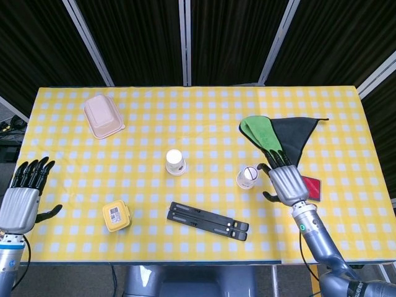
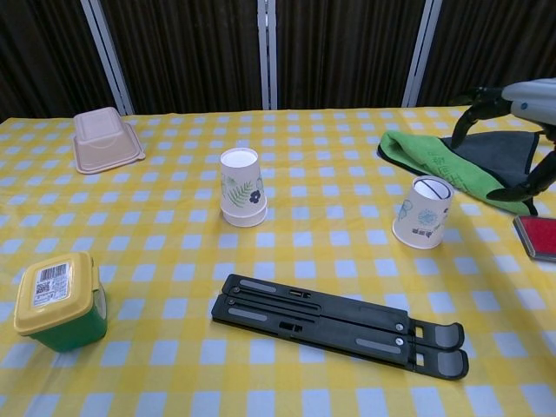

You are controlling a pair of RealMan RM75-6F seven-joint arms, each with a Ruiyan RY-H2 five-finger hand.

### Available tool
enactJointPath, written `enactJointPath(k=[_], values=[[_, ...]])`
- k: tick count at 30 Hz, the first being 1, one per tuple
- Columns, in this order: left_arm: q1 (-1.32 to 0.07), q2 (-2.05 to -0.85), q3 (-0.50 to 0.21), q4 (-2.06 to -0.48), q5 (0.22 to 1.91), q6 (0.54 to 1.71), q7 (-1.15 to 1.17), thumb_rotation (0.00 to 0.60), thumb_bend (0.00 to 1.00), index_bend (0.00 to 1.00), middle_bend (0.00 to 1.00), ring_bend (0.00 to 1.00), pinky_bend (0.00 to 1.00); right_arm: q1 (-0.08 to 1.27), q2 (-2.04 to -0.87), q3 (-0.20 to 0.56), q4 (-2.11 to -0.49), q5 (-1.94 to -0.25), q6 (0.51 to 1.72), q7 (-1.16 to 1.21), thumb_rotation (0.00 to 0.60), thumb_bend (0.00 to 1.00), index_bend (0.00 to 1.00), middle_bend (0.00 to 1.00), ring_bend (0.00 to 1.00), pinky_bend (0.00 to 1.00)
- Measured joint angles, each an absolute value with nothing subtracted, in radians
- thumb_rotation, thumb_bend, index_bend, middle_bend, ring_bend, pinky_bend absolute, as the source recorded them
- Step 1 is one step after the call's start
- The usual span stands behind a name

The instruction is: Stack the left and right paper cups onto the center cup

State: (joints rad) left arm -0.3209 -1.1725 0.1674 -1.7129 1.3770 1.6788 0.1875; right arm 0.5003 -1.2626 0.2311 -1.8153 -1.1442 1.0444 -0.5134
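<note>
Two white printed paper cups stand upside down on the yellow checked table. The centre cup [image 1: 176,162] [image 2: 242,187] has a wider ring at its base, as if one cup sits over another. The right cup [image 1: 247,177] [image 2: 423,212] stands alone. My right hand [image 1: 283,179] [image 2: 532,90] hovers just right of the right cup, fingers spread, holding nothing and apart from the cup. My left hand [image 1: 21,201] is open off the table's front left corner, far from both cups; the chest view does not show it.
A black folded stand [image 1: 207,221] lies in front of the cups. A yellow-lidded green tub [image 1: 116,216] sits front left, a pink lidded box [image 1: 103,116] back left. A green and black cloth [image 1: 278,139] lies behind my right hand and a red pad [image 1: 312,187] to the right of it.
</note>
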Motion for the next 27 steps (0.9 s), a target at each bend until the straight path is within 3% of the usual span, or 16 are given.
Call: enactJointPath(k=[15, 27], values=[[-0.287, -1.164, 0.12, -1.707, 1.423, 1.623, 0.175, 0.6, 0.1, 0.0, 0.0, 0.0, 0.0, 0.679, -1.339, 0.25, -1.768, -0.803, 0.953, -0.706, 0.6, 0.3, 0.24, 0.0, 0.0, 0.0], [-0.269, -1.169, 0.087, -1.698, 1.443, 1.59, 0.172, 0.6, 0.1, 0.0, 0.0, 0.0, 0.0, 0.742, -1.35, 0.212, -1.696, -0.684, 0.914, -0.711, 0.6, 0.29, 0.19, 0.0, 0.0, 0.0]])
